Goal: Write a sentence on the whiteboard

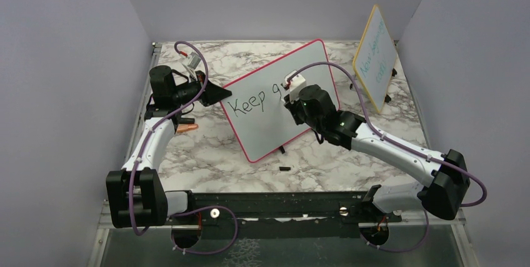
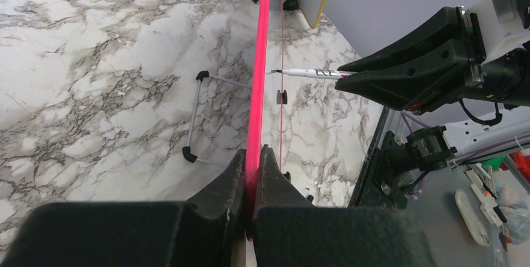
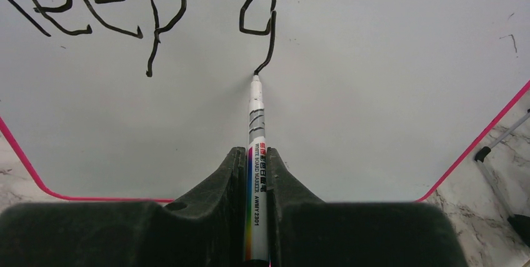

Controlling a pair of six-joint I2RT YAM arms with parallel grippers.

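The whiteboard (image 1: 262,123), white with a pink-red frame, stands tilted mid-table. Black writing on it (image 1: 253,101) reads "Keep g"; the right wrist view shows "eep g" (image 3: 156,10). My left gripper (image 1: 215,94) is shut on the board's left edge; the left wrist view shows the pink frame (image 2: 257,79) pinched between the jaws (image 2: 253,157). My right gripper (image 1: 292,95) is shut on a white marker (image 3: 256,154), whose tip touches the board at the tail of the "g" (image 3: 255,74). The marker also shows in the left wrist view (image 2: 309,73).
A smaller yellow-framed board (image 1: 375,57) with teal writing stands at the back right. A small black cap (image 1: 284,169) lies in front of the whiteboard. A pinkish object (image 1: 186,127) lies by the left arm. The board's wire stand (image 2: 197,114) rests on the marble.
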